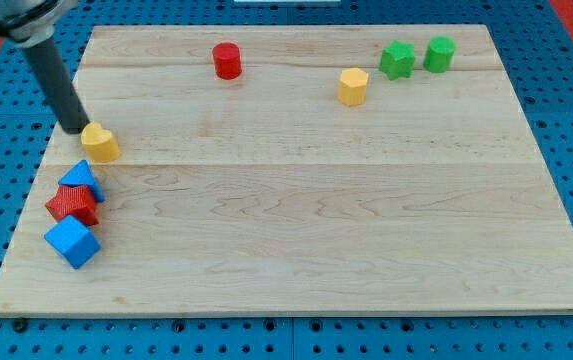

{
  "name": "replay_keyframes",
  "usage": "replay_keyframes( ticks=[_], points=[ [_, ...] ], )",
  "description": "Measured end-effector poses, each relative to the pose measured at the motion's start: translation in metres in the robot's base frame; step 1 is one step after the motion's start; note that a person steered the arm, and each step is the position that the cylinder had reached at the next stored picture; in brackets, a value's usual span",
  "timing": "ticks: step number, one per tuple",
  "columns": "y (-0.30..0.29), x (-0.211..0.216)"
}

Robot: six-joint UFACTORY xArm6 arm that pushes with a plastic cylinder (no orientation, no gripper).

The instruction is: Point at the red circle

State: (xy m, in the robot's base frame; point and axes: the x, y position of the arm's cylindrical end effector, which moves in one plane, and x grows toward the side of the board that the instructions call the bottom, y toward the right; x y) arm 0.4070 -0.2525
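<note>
The red circle point(227, 60), a short red cylinder, stands near the view's top, left of the middle of the wooden board point(296, 220). My tip point(74, 130) is at the board's left side, touching or just left of a yellow heart-like block point(100, 142). The tip is far to the left of and below the red circle. The dark rod slants up to the view's top left corner.
At the view's lower left lie a blue triangular block point(81, 178), a red star-like block point(73, 205) and a blue cube point(72, 242), close together. At the top right stand a yellow hexagon point(353, 86), a green star-like block point(398, 60) and a green cylinder point(439, 54).
</note>
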Motion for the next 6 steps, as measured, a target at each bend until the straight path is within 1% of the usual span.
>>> replay_keyframes(
  ticks=[1,2,3,4,5,6],
  points=[
    [0.029,-0.002],
    [0.051,-0.036],
    [0.066,0.012],
    [0.047,0.02],
    [0.122,-0.035],
    [0.209,-0.118]
  ],
)
